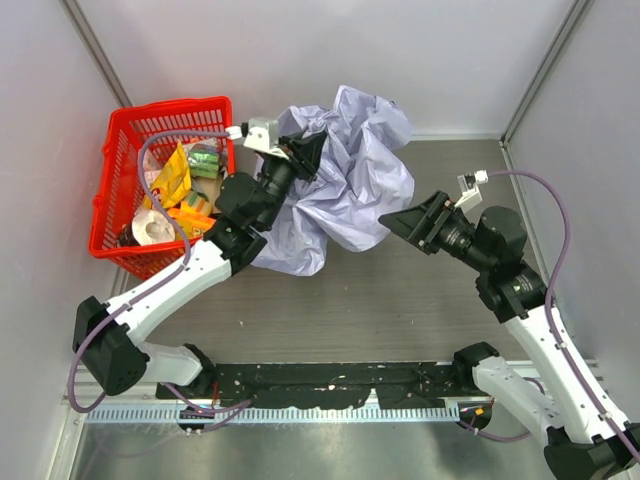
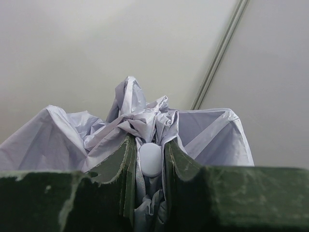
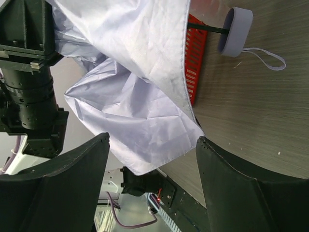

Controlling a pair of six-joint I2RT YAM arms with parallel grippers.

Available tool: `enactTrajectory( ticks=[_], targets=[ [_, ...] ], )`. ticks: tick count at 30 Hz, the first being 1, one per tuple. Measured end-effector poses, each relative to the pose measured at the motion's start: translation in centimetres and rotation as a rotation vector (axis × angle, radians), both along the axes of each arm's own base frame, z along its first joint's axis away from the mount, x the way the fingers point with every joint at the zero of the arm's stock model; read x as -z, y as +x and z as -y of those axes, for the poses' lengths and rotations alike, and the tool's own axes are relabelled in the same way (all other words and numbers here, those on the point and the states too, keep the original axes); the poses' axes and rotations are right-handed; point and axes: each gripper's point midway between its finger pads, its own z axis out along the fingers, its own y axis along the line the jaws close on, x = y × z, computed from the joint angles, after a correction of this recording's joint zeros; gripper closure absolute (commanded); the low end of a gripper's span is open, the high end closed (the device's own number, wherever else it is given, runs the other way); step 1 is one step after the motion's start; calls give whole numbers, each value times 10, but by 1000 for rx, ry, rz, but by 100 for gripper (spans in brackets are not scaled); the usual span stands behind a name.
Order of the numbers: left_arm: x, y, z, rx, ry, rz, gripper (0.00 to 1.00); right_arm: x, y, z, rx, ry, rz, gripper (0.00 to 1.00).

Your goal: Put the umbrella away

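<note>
Immediately left of the left gripper (image 1: 300, 152) stands a red plastic mesh basket (image 1: 118, 190) holding assorted packets. The left arm reaches diagonally from its base, up and to the right. Its wrist view shows the left gripper (image 2: 150, 169) clamped on a bunched fold of the umbrella (image 2: 58, 137), a compact folding type with a crumpled pale lavender-white fabric canopy. A white rounded tip sits between the fingers (image 2: 113, 169). The umbrella (image 1: 350, 190) hangs collapsed above the grey wood-grain table (image 1: 400, 310), spreading right of and below the left gripper, between the two grippers. Ahead of the right gripper (image 3: 152, 183), its thin black shaft ends in a pale round handle (image 3: 235, 31) with a light strap (image 3: 263, 55) dangling above the table. The right arm is bent at the elbow. The right gripper (image 1: 415, 222) points left with fingers wide apart, holding nothing, just beside the canopy's right edge; contact cannot be determined. Open table surface shows between the canopy and the arm bases, and grey walls (image 1: 40, 120) enclose the sides.
</note>
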Motion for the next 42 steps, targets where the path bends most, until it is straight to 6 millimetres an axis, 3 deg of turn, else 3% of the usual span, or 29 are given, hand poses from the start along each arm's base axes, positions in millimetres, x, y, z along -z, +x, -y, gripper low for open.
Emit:
enactTrajectory(
  ticks=[11, 13, 15, 16, 17, 18, 21, 23, 28, 30, 31, 32, 33, 34, 36, 38, 40, 42],
  targets=[
    [2, -2, -5, -5, -27, -22, 100, 19, 7, 0, 11, -44, -57, 25],
    [2, -3, -5, -2, -32, -26, 100, 17, 6, 1, 12, -38, -45, 34],
    [2, -4, -5, 5, -51, -34, 100, 10, 7, -2, 5, -4, -14, 53],
    [1, -5, -5, 8, -63, -40, 100, 7, 9, -5, -8, 22, 1, 74],
    [1, -5, -6, 11, -79, -49, 100, 4, 10, -9, -24, 48, 10, 81],
    [2, -5, -6, 14, -91, -62, 100, 1, 13, -13, -44, 76, 21, 99],
    [11, -3, -7, 7, -132, -135, 100, -17, 18, -28, -125, 155, 84, 100],
    [21, 0, -10, 0, -157, -196, 100, -30, 16, -31, -167, 206, 138, 100],
    [38, 10, -23, 25, -261, -320, 100, -96, -19, -25, -298, 437, 382, 100],
    [44, 13, -32, 32, -312, -361, 100, -110, -34, -23, -357, 510, 436, 85],
    [46, 13, -35, 37, -327, -375, 100, -108, -39, -22, -384, 535, 434, 64],
    [48, 15, -39, 38, -343, -393, 100, -99, -42, -21, -403, 545, 412, 57],
    [50, 15, -42, 42, -354, -411, 100, -86, -41, -20, -410, 533, 373, 40],
    [51, 16, -45, 46, -367, -431, 100, -65, -34, -20, -399, 491, 299, 34],
    [57, 16, -49, 42, -369, -461, 100, -30, -8, -20, -289, 337, 177, 25],
    [63, 16, -53, 29, -358, -489, 100, -12, 12, -10, -146, 137, 113, 23],
    [71, 15, -55, 12, -332, -519, 100, -14, 19, 10, -33, -70, 119, 23],
    [76, 15, -57, -7, -292, -545, 100, -30, 16, 29, 26, -240, 164, 23]
  ],
)
